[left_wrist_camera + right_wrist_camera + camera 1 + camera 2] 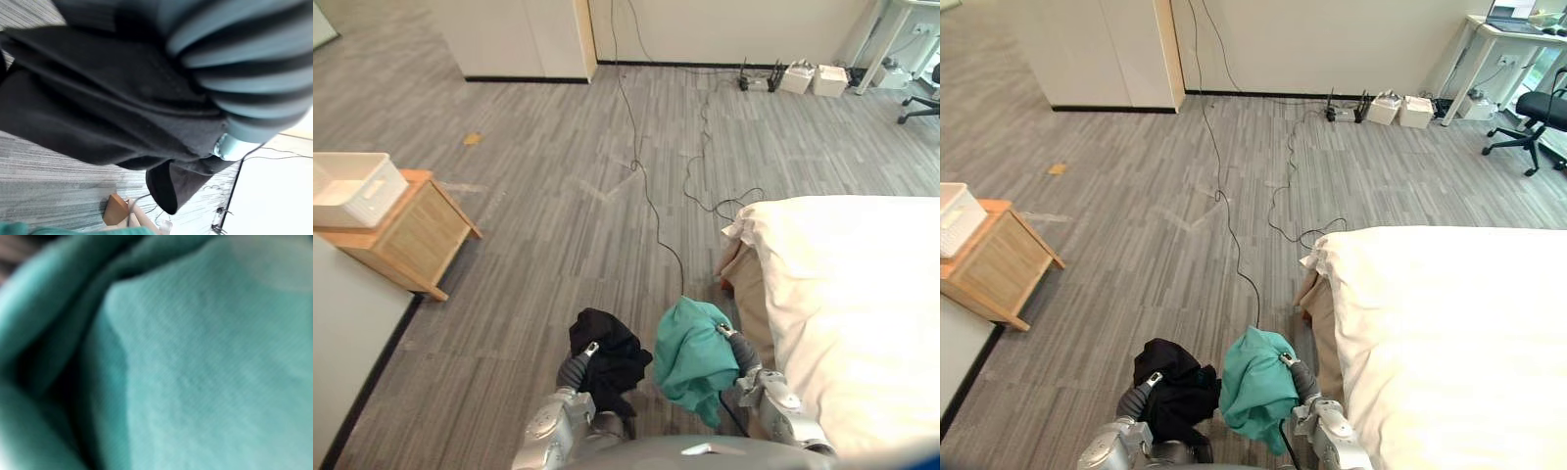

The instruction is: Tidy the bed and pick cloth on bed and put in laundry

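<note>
- You have two cloths in play, one per hand, both at the bottom centre of the eye views above the grey floor (558,196).
- The black cloth (607,354) is bunched over your left hand (574,371). The dark wrist cover shows just below the bundle. In the left wrist view the cloth lies against the ribbed cover, and you cannot tell how far the hand is closed on it.
- The teal cloth (690,354) hangs just beside the black one, draped over your right hand (742,351). The right wrist view gives you teal fabric up close, so you cannot tell that hand's state either.
- There is one bed (862,294) at the right of the frame, covered with a white duvet. A beige sheet (744,284) shows under its near corner, close to the teal cloth.
- One white basket (352,188) sits on one wooden side table (406,237) at the left edge, well apart from both hands.
- Two white boxes (796,78) stand side by side against the far wall at the upper right.
- One office chair (1538,113) stands in the upper right corner, by a desk (1489,34).
</note>
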You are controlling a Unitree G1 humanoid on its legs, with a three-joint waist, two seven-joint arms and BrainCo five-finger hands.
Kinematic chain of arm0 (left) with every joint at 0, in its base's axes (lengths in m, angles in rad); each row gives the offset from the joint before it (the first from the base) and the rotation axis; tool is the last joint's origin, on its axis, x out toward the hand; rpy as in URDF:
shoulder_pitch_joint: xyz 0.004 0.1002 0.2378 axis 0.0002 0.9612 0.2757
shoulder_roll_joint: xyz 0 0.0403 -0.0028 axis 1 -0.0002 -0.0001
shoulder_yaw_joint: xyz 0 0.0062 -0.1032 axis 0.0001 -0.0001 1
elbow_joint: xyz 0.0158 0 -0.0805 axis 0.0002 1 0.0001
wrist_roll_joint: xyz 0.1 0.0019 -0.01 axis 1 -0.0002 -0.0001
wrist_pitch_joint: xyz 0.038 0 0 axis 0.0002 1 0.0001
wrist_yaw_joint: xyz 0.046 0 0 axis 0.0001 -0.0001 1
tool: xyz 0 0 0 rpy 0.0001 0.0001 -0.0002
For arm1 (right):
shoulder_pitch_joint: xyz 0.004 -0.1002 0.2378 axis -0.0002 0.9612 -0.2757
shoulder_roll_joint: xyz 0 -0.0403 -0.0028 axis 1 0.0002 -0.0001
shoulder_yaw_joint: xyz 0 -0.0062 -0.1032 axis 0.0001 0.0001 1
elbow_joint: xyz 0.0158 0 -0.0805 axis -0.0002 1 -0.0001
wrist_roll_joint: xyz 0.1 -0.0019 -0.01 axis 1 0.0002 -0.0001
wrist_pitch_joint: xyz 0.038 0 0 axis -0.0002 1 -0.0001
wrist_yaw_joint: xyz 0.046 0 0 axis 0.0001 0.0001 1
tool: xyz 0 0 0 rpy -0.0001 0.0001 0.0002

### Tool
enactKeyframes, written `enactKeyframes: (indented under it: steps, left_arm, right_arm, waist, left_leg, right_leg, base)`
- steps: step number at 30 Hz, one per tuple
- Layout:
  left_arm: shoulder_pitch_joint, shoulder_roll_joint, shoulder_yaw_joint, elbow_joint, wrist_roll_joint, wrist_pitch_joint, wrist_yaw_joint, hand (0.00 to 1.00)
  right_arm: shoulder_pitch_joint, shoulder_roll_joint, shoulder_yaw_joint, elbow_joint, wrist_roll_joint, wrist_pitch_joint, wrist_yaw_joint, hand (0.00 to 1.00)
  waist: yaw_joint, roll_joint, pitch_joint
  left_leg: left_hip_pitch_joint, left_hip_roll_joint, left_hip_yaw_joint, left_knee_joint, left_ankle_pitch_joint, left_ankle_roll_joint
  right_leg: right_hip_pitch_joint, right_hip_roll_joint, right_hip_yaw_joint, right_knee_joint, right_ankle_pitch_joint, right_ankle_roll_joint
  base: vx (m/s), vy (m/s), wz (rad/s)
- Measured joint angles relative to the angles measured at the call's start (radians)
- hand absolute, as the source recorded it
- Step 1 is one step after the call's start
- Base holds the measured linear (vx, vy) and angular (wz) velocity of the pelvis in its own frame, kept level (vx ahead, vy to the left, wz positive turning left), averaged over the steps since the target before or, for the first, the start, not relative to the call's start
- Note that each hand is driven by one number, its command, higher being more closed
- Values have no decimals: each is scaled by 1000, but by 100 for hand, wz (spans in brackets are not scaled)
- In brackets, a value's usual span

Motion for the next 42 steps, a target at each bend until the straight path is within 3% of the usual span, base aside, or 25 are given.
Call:
enactKeyframes:
  steps: [1, 2, 5, 11, 14, 15, 16, 17, 19, 20, 22, 25, 27, 29, 30, 31, 32, 33, 34, 35, 37, 39, 40, 41, 42]
  left_arm:
    - [5, -12, -3, -2, 1, 1, -7, 100]
    - [7, -7, -3, -2, 1, 2, -10, 100]
    - [8, 2, -3, 0, 1, 3, -24, 100]
    - [26, -1, -5, 34, 34, 15, -67, 100]
    - [31, 0, -4, 32, 33, 15, -70, 100]
    - [29, 6, -4, 27, 32, 15, -70, 100]
    - [16, 5, -5, 26, 30, 15, -69, 100]
    - [3, 19, -4, 26, 22, 15, -69, 100]
    - [5, 26, -6, 26, 16, 16, -60, 100]
    - [9, 28, -5, 31, 3, 16, -57, 100]
    - [1, 35, -4, 34, -11, 16, -35, 100]
    - [-17, 35, 16, 35, -12, 17, -20, 100]
    - [-38, 28, 33, 37, -11, 18, -17, 100]
    - [-80, 24, 36, 66, -9, 9, -15, 100]
    - [-80, 24, 37, 68, -8, 2, -12, 100]
    - [-73, 27, 44, 84, -8, -11, -3, 100]
    - [-79, 18, 49, 107, -8, -12, 1, 100]
    - [-79, -9, 62, 127, -8, -13, -1, 100]
    - [-80, -20, 66, 143, -8, -23, -3, 100]
    - [-79, -20, 66, 150, -8, -23, -3, 100]
    - [-68, -22, 66, 162, -10, -23, -7, 100]
    - [-51, -28, 66, 158, -11, -23, -21, 100]
    - [-33, -37, 66, 137, -10, -26, -30, 100]
    - [-4, -47, 66, 101, -10, -33, -41, 100]
    - [5, -49, 65, 78, -10, -34, -45, 100]
  right_arm:
    - [5, -12, -8, -9, 3, 15, -1, 100]
    - [9, -11, -7, -16, 3, 28, -1, 100]
    - [17, -4, -1, -29, 2, 40, 0, 100]
    - [38, 20, 17, 21, -22, 37, 0, 100]
    - [38, 21, 15, 21, -32, 32, 0, 100]
    - [39, 17, 12, 22, -34, 26, 0, 100]
    - [36, 17, 10, 27, -40, 18, -1, 100]
    - [40, 25, 14, 28, -41, 15, -1, 100]
    - [46, 32, 37, 34, -40, 15, 0, 100]
    - [46, 39, 55, 39, -38, 15, 3, 100]
    - [45, 49, 56, 39, -35, 12, 17, 100]
    - [46, 53, 55, 49, -35, 11, 44, 100]
    - [48, 53, 51, 51, -28, 11, 49, 100]
    - [49, 54, 32, 51, -27, 4, 49, 100]
    - [48, 55, 31, 51, -27, 1, 49, 100]
    - [48, 57, 26, 54, -28, -4, 56, 100]
    - [45, 53, 15, 58, -28, -9, 60, 100]
    - [33, 48, -2, 58, -28, -19, 66, 100]
    - [13, 43, -20, 63, -28, -26, 66, 100]
    - [1, 39, -24, 69, -27, -27, 65, 100]
    - [-13, 33, -23, 70, -17, -29, 50, 100]
    - [-16, 26, -22, 69, -11, -28, 37, 100]
    - [-14, 16, -21, 68, -7, -24, 29, 100]
    - [-13, 8, -21, 67, -6, -16, 16, 100]
    - [-15, 8, -22, 66, -7, -12, 5, 100]
  waist:
    - [-5, 25, -3]
    - [-3, 26, -1]
    - [0, 22, 0]
    - [26, -2, -10]
    - [25, -12, -40]
    - [19, -17, -50]
    - [19, -24, -49]
    - [18, -47, -36]
    - [15, -53, -26]
    - [10, -63, -30]
    - [-9, -62, -27]
    - [-35, -54, -21]
    - [-44, -54, -18]
    - [-40, -63, 4]
    - [-39, -69, 10]
    - [-37, -84, 14]
    - [-35, -65, 20]
    - [-34, -16, 26]
    - [-31, 3, 37]
    - [-32, 1, 38]
    - [-28, -2, 38]
    - [-17, 2, 38]
    - [-6, 15, 41]
    - [-1, 29, 50]
    - [0, 41, 54]
  left_leg:
    - [53, -3, -6, -107, -9, 17]
    - [90, -18, -4, -204, 36, 44]
    - [99, -21, 11, -312, 101, 41]
    - [102, -45, 50, -309, 85, 65]
    - [106, -96, 70, -308, 47, 104]
    - [111, -113, 71, -301, 33, 115]
    - [121, -126, 70, -286, 13, 138]
    - [157, -135, 63, -281, -4, 142]
    - [227, -141, 47, -301, -23, 158]
    - [249, -131, 31, -294, -46, 158]
    - [258, -101, 1, -287, -66, 151]
    - [277, -63, -48, -271, -80, 125]
    - [292, -52, -78, -276, -94, 102]
    - [336, -54, -117, -273, -137, 66]
    - [353, -56, -126, -271, -153, 57]
    - [382, -52, -140, -260, -195, 37]
    - [390, -32, -152, -250, -214, 25]
    - [393, 18, -155, -228, -237, 3]
    - [393, 36, -159, -199, -237, -4]
    - [383, 41, -160, -172, -230, -12]
    - [338, 57, -176, -13, -212, -17]
    - [247, 77, -181, 230, -160, -46]
    - [168, 109, -180, 412, -85, -78]
    - [78, 154, -160, 612, -70, -76]
    - [45, 171, -145, 692, -76, -67]
  right_leg:
    - [-13, 6, -2, 18, -7, -3]
    - [-14, 3, 3, 17, -6, -2]
    - [-31, 14, 2, -20, 13, 1]
    - [-58, -14, 46, 4, 7, 21]
    - [-96, -77, 87, 99, -50, 72]
    - [-113, -94, 97, 175, -64, 94]
    - [-208, -125, 149, 406, -76, 103]
    - [-300, -158, 169, 623, -2, 80]
    - [-382, -175, 177, 844, 117, 36]
    - [-410, -161, 177, 885, 102, 43]
    - [-448, -113, 155, 837, 24, 56]
    - [-447, -33, 112, 515, -9, 61]
    - [-438, 2, 96, 266, 49, 39]
    - [-413, -2, 96, 11, 192, 55]
    - [-407, -9, 107, -13, 207, 56]
    - [-399, -14, 120, 10, 278, 40]
    - [-396, 5, 110, 37, 263, -17]
    - [-396, 39, 81, 78, 204, -32]
    - [-405, 54, 67, 126, 156, -55]
    - [-407, 54, 61, 148, 133, -61]
    - [-366, 58, 37, 165, 80, -74]
    - [-300, 69, 25, 137, 59, -77]
    - [-244, 87, 17, 91, 51, -87]
    - [-189, 108, 5, 47, 46, -85]
    - [-160, 113, 4, 34, 42, -88]
  base:
    - [-222, 8, 11]
    - [-274, 4, 8]
    - [-181, 6, 14]
    - [16, 65, -14]
    - [152, 144, -22]
    - [186, 118, 3]
    - [205, 146, 18]
    - [278, 165, 19]
    - [257, 112, 22]
    - [240, 32, 27]
    - [314, -10, 47]
    - [354, -58, 47]
    - [383, -118, 48]
    - [479, -249, 55]
    - [496, -352, 39]
    - [326, -286, 22]
    - [393, -321, 30]
    - [378, -252, 25]
    - [378, -228, 25]
    - [355, -241, 20]
    - [281, -229, 28]
    - [287, -188, 18]
    - [380, -147, 18]
    - [263, -82, 20]
    - [375, -91, 19]
